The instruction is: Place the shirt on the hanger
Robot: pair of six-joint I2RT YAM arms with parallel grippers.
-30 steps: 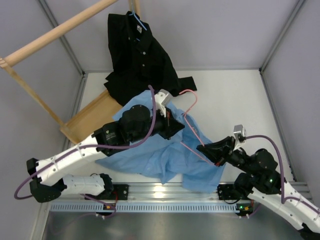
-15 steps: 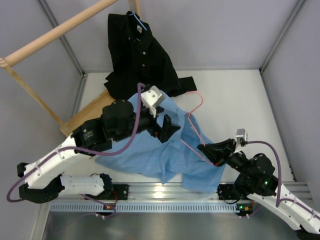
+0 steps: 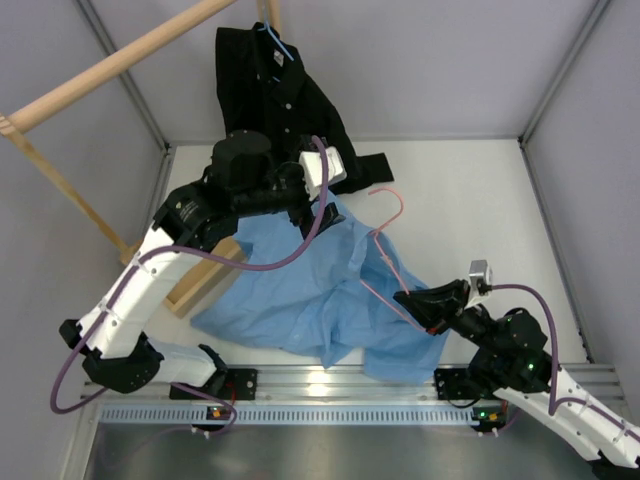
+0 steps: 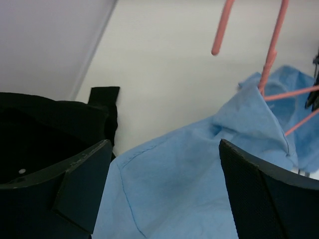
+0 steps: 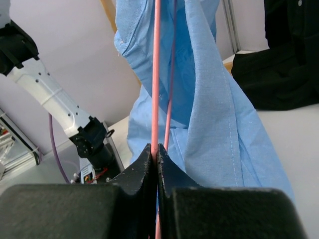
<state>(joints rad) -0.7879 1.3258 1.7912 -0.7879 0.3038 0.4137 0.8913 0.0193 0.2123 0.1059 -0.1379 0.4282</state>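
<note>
The light blue shirt lies crumpled on the table, with its right part draped over the pink wire hanger. The hanger's hook points to the far side. My right gripper is shut on the hanger's upper wire, and the shirt's cloth hangs beside that wire. My left gripper hovers open above the shirt's far edge, apart from it. Its wide-spread fingers frame bare blue cloth, with the hanger beyond them.
A black shirt hangs on a blue hanger from a wooden rail at the back left, its hem on the table. The rack's wooden base lies left of the blue shirt. Grey walls close in both sides.
My left gripper opened, let go of the blue shirt, and rose back toward the black shirt. The right gripper kept its hold on the hanger, nearly still.
</note>
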